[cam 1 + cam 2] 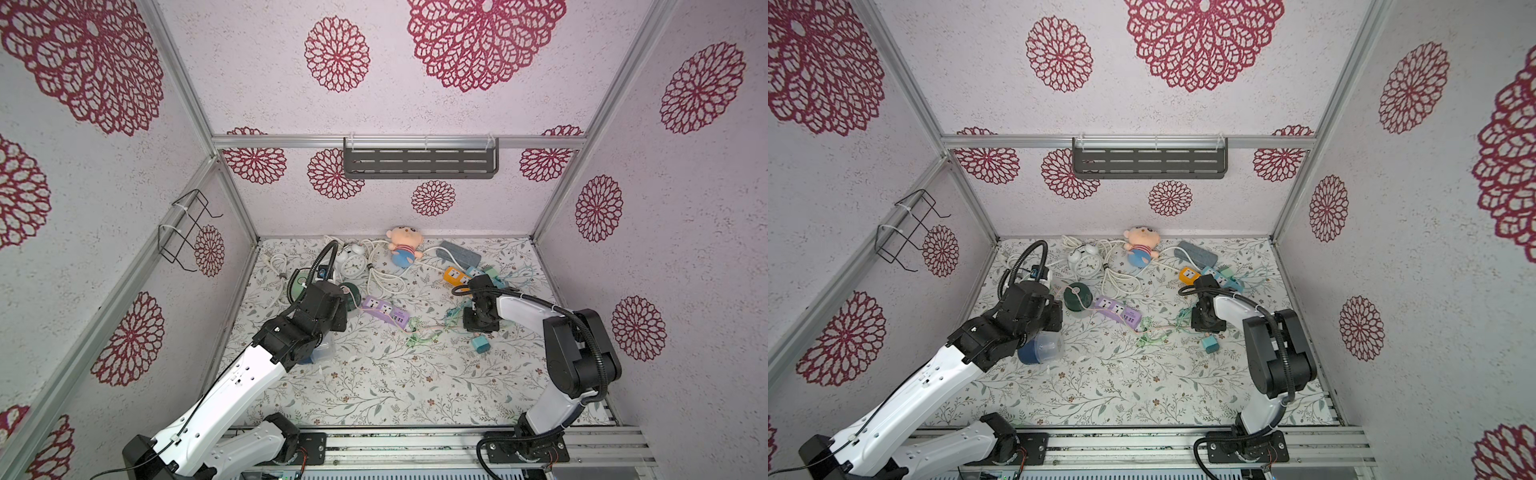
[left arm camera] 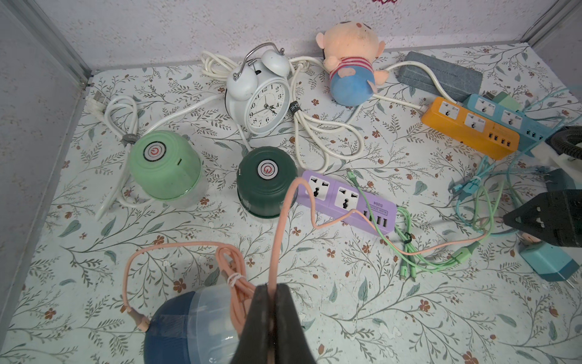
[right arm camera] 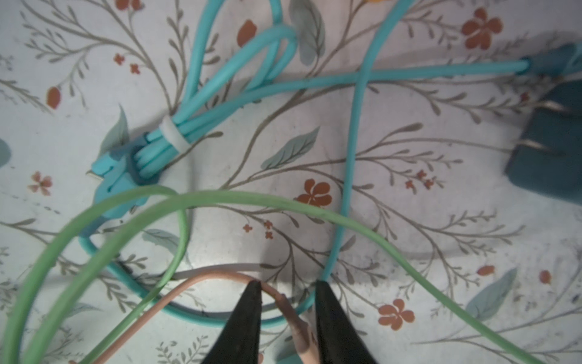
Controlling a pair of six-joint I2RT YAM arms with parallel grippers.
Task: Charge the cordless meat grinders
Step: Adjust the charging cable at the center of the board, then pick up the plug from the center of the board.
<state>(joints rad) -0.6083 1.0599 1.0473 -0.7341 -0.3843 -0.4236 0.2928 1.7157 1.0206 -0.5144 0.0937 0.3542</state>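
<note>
In a top view the navy blue grinder [image 1: 1038,347] lies on its side at 9 o'clock on the counter [image 1: 1100,395], partly under the left arm [image 1: 934,374]. The dark green grinder [image 1: 1077,295] stands at 10 o'clock. The light green grinder [image 1: 296,286] peeks out behind the arm, closer to the wall. The purple power strip [image 1: 1119,311] lies just beside the dark green grinder, at its 3 o'clock.

In the left wrist view the left claw [image 2: 271,288] is pressed together and pinches the pink cable [image 2: 278,227] right over the navy blue grinder. One end of that cable sits at the grinder's side and looks pushed in. The cable then runs across the purple power strip and away.

In the right wrist view the right claw [image 3: 288,291] is spread. Its two fingers stand on either side of the pink plug [image 3: 297,324], which lies on the counter and is not pinched yet. A green cable [image 3: 283,201] and a teal cable [image 3: 352,157] lie very near.

I think the navy blue grinder is the one being charged now. Next, the right claw should squeeze only the pink plug and lift it. Then it should carry the plug with the teal adapter to a socket on a power strip. The other cables could get caught.
</note>
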